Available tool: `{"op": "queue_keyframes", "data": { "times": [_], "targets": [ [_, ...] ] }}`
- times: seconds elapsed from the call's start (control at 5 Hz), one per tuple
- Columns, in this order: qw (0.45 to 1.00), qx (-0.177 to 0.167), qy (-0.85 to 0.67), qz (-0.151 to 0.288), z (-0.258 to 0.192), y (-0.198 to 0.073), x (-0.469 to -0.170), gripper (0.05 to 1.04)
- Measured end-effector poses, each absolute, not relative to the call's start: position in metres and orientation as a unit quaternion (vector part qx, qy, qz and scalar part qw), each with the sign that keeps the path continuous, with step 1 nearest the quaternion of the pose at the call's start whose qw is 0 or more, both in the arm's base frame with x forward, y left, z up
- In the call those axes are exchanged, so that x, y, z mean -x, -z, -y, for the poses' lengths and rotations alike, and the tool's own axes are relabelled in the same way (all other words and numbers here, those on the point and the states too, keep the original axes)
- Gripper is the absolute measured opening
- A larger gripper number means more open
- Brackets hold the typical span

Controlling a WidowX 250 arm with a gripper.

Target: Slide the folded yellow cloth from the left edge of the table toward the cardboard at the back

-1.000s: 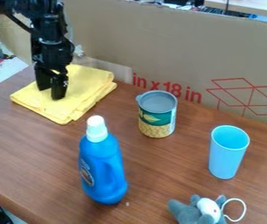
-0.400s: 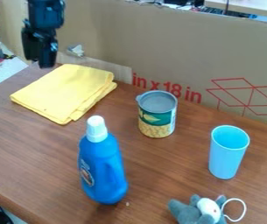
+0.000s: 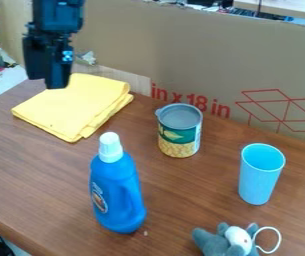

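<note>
Lying nearest on the counter [image 3: 181, 205], a grey plush toy [image 3: 213, 243] with a white face is partly cut off by the lower edge of the view. A blue bottle [image 3: 118, 197] with a white cap stands upright to its left in the view, and a light blue cup [image 3: 258, 181] stands mouth up to the right. Beyond them, between bottle and cup from side to side, is an upright can [image 3: 179, 140] with a green and yellow label.

Farther back on the left, a yellow cloth [image 3: 74, 110] lies on the counter, folded into a flat pad, its layers visible along the right side and their edges not quite lined up. So the folds are in place and the cloth rests flat; nothing shows whether this layout is finished or only partway, so what is left cannot be judged.

The end effector [image 3: 47, 81] hangs from the top left, pointing down over the far left part of the cloth. It seems to be raised off the fabric, though the slanted view makes the gap hard to judge. Whether it is set wide or narrow I cannot tell; no object can be seen in its grasp. Behind everything stands a large cardboard panel [image 3: 201, 60] with red print.
</note>
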State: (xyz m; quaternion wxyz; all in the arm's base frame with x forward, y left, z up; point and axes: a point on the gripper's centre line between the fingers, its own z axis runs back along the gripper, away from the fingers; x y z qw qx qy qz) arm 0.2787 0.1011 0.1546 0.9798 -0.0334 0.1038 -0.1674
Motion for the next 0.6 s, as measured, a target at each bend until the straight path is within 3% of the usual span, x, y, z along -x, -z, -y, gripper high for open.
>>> {"op": "queue_keyframes", "data": {
  "times": [0.2, 0.4, 0.6],
  "targets": [
    [0.977, 0.02, 0.191, -0.088, -0.074, -0.17, -0.258, 1.001],
    [0.977, -0.004, 0.203, -0.067, -0.06, -0.188, -0.255, 1.001],
    [0.977, -0.005, 0.204, -0.065, -0.059, -0.189, -0.255, 1.001]
  ]
}}
